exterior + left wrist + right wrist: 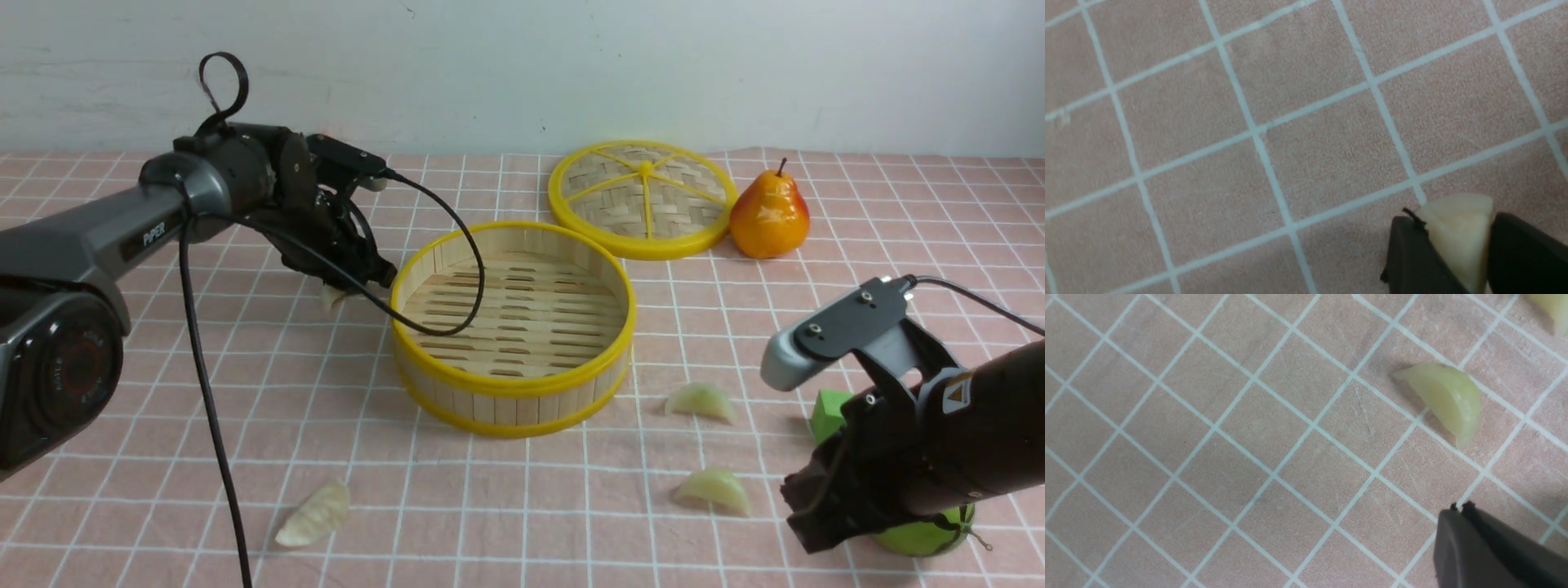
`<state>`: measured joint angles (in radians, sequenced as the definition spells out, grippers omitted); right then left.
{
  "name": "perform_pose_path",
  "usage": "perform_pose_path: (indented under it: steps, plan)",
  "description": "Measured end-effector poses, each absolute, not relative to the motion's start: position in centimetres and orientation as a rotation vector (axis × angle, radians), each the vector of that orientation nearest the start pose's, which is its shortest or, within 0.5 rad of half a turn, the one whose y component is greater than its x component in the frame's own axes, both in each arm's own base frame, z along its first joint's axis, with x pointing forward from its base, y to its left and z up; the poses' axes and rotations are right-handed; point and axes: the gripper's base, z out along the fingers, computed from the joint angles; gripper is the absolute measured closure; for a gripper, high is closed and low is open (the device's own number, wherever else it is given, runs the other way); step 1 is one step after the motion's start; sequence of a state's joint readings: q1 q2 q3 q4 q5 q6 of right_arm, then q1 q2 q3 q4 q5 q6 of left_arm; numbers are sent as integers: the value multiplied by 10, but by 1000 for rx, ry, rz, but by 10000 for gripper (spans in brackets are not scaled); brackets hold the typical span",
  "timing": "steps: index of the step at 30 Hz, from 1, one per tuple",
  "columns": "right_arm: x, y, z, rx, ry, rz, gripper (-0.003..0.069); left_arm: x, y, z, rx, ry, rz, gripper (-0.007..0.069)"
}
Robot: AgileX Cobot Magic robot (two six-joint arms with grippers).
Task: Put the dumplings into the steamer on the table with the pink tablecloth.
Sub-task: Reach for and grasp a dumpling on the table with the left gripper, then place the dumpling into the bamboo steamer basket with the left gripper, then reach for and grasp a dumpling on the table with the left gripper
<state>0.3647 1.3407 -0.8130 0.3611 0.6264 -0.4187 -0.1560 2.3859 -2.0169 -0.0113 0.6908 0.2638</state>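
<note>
Table [898, 269] status: the pink checked cloth carries every task item. The steamer [513, 384] sits in the middle of the table, uncovered, and its slatted floor is bare. Count zero of four dumplings delivered. The lid [641, 200] lies flat behind the steamer, beside the pear [769, 216], and you need not handle either.

Check the left tool [347, 278]: it is pinching the first cream dumpling [1457, 234] between its two fingers, just outside the steamer's left wall. Treat this as the first transfer under way. The dumpling must clear the yellow rim before you release it.

Check the right tool [1459, 508]: its fingers are pressed together on nothing, low over the right front of the table.

Three dumplings remain on the cloth:
- The second cream dumpling [314, 514] lies at the left front, well apart from the steamer.
- The far green dumpling [702, 402] lies near the steamer's right front.
- The near green dumpling [716, 490] lies closer to you, near the right tool.

Expect three more pick-and-place cycles after this one.
</note>
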Motion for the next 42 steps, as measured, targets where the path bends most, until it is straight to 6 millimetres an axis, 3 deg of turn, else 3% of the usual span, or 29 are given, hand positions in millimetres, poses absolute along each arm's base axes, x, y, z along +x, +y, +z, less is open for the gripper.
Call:
perform_pose_path:
  steps: [3,7,9,11,14,17,19,20,24,26,27,29,31,33,34,36,38,39,40,42]
  plan:
    - [231,108,243,-702,2518,358,661,520,-82,171,384,2549,2,393]
    - [231,109,243,-694,2519,368,659,515,-81,204,265,2551,-28,393]
    - [231,110,243,-684,2520,380,658,506,-87,248,198,2500,-96,393]
    - [231,110,244,-680,2521,385,659,495,-96,279,181,2465,-163,393]
    - [231,110,244,-670,2522,397,659,475,-125,309,210,2447,-295,393]
    - [231,111,244,-669,2521,402,657,464,-161,302,280,2489,-366,393]
    - [231,111,244,-677,2518,401,657,464,-172,290,293,2514,-370,393]
    - [231,111,244,-685,2515,398,657,467,-187,270,312,2536,-339,394]
    - [231,111,244,-686,2513,406,653,478,-201,223,329,2565,-221,393]
    - [231,112,244,-676,2514,418,651,480,-205,209,326,2580,-194,355]
    - [231,112,244,-676,2514,418,651,480,-205,209,323,2580,-194,349]
    - [231,112,245,-668,2514,426,648,479,-208,209,305,2581,-196,251]
    - [230,112,244,-670,2518,429,648,472,-209,225,308,2577,-185,171]
    - [230,112,244,-669,2520,432,648,466,-209,241,310,2572,-183,154]
    - [229,112,244,-673,2527,436,648,456,-205,265,315,2566,-167,146]
    - [228,112,244,-680,2540,441,648,433,-193,310,313,2568,-133,164]
    - [228,112,243,-682,2543,442,647,413,-182,339,309,2585,-115,200]
    - [227,112,243,-683,2544,443,647,408,-179,345,306,2580,-117,204]
    - [227,112,243,-685,2548,444,647,391,-170,358,300,2593,-122,238]
    - [227,113,243,-686,2553,450,647,363,-158,354,302,2666,-122,289]
